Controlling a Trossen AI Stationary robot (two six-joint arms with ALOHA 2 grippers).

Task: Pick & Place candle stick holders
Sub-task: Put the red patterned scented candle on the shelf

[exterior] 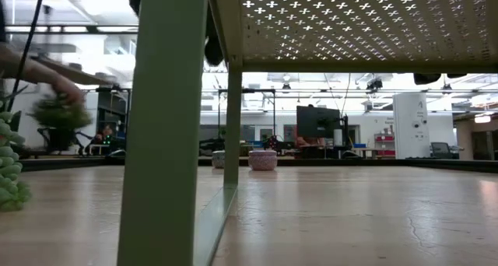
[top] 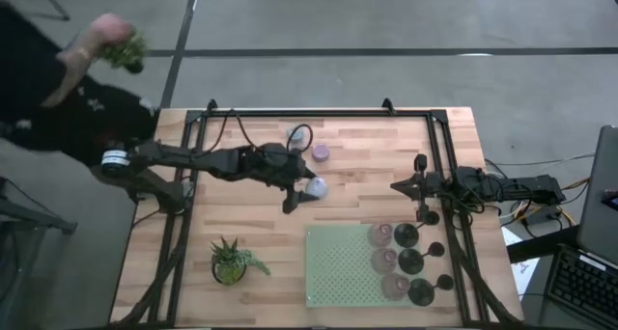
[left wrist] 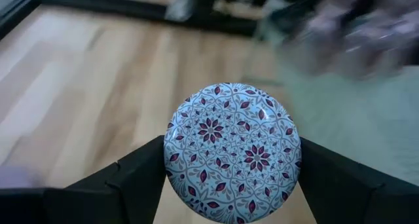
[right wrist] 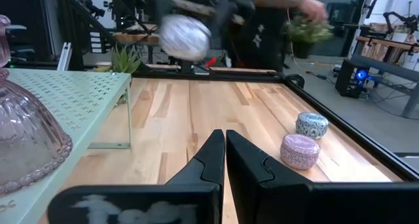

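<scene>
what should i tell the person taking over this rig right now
Left gripper: shut on a round pale-blue floral-patterned holder, over mid-table.
Right gripper: shut, empty, parked at the right edge.
Done: three pink glass bell-shaped holders sit on the pale-green perforated tray, and three black round-based holders just right of it.
Left: a lilac round holder and a second pale-blue round holder wait near the far rail.
A person stands beyond the far-left corner.

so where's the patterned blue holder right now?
In the left gripper, clamped between its fingers near the table's middle in the high view, up off the wood, just short of the green tray; the patterned blue holder fills the left wrist view.
</scene>
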